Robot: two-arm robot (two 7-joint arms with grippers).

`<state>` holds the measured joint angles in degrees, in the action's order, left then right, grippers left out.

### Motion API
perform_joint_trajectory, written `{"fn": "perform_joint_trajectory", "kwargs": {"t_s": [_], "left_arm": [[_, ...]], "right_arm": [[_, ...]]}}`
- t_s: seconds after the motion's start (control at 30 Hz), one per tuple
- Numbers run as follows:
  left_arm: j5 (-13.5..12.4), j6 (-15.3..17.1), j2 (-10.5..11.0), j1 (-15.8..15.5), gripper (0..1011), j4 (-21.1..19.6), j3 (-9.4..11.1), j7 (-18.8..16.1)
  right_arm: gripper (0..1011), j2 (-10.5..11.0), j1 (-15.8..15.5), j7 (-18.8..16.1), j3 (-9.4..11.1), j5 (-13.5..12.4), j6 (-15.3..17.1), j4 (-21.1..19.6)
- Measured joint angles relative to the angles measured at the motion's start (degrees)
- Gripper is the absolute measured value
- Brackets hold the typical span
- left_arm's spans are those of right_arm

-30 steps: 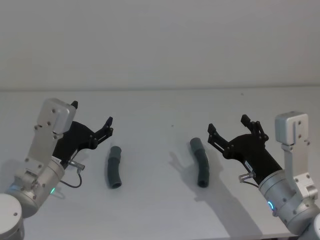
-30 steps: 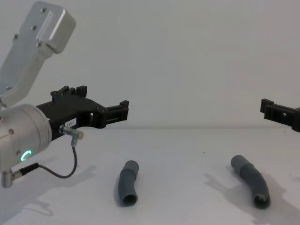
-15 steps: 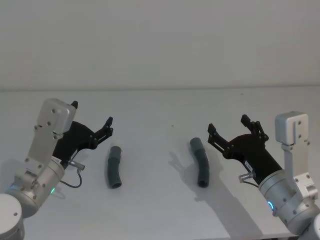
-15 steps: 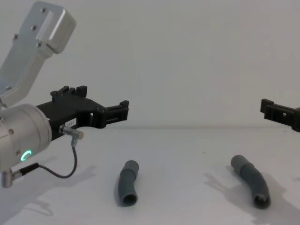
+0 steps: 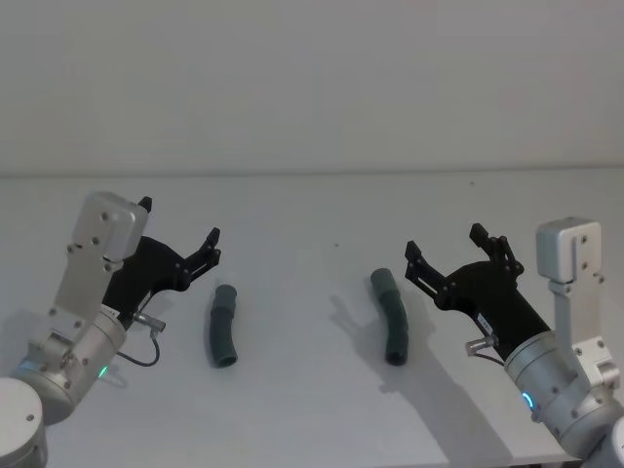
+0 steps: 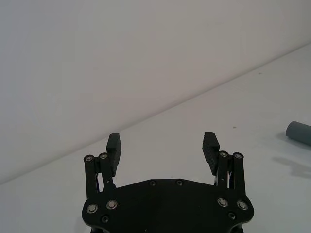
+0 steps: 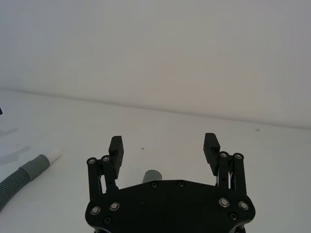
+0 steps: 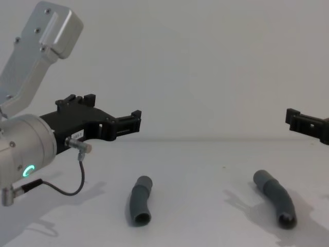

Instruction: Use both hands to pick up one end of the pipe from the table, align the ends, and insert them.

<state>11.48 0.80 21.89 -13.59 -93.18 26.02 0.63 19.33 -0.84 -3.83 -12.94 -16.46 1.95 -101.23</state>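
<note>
Hovering wide open, empty: left gripper [image 5: 179, 220] beside left hose piece [image 5: 223, 327], right gripper [image 5: 445, 241] beside right hose piece [image 5: 390, 317]; both pieces on table [image 5: 292, 224].

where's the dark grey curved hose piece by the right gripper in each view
Head: dark grey curved hose piece, right of centre.
Chest: the piece, low right.
Left wrist: its end, beyond the left gripper.
Right wrist: its end, just ahead of the right gripper.
Shared: the small dark speck.
</note>
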Motion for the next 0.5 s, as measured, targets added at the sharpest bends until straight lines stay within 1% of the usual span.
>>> {"fn": "perform_joint_trajectory", "kwargs": {"t_s": [0.17,0.27,0.37,0.5], "left_arm": [[0.0,0.1,-0.2,0.0,1001,0.1,0.0,0.0],[0.0,0.9,-0.7,-0.1,1001,0.1,0.0,-0.1],[0.3,2.2,-1.5,-0.3,1001,0.1,0.1,-0.4],[0.8,5.1,-2.9,-0.7,1001,-0.2,0.3,-1.1]], "right_arm": [[1003,0.0,0.0,0.0,0.0,0.0,0.0,0.0],[1003,0.0,0.0,0.0,0.0,0.0,0.0,0.0],[1003,0.0,0.0,0.0,0.0,0.0,0.0,0.0],[1003,0.0,0.0,0.0,0.0,0.0,0.0,0.0]]}}
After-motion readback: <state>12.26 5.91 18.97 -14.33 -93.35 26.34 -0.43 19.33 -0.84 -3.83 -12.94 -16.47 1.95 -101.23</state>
